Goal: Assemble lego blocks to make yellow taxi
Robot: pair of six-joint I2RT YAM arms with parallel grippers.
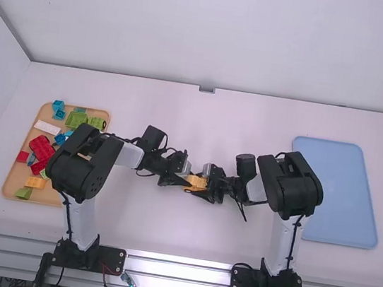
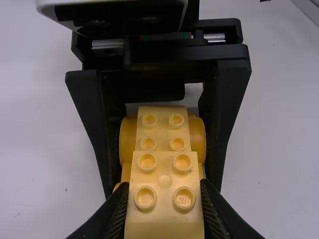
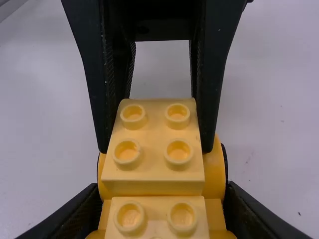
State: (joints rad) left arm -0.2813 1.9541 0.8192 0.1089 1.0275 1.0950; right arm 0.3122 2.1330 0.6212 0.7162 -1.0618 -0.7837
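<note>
Both grippers meet around the middle of the bench [image 1: 185,239], about midway between its left and right edges. Between them is the yellow taxi assembly, a studded upper block [image 2: 165,224] over a yellow lower part [image 3: 213,174] with rounded pieces at its sides. The left gripper [image 1: 183,181] is clamped on the upper block, one finger against each side. The right gripper [image 1: 205,185] grips the lower part, its fingers pressed to the rounded sides. In the right wrist view the upper block shows four studs, and a lower studded section [image 3: 157,219] sits next to it.

By the bench's left edge lies a wooden tray [image 1: 52,198]. Green blocks [image 1: 77,119] and blue blocks [image 1: 58,106] are near its far edge, red blocks [image 1: 42,147] around its middle, and an orange-yellow block [image 1: 35,182] toward its near edge. A blue tray [image 1: 341,193] lies near the bench's right edge.
</note>
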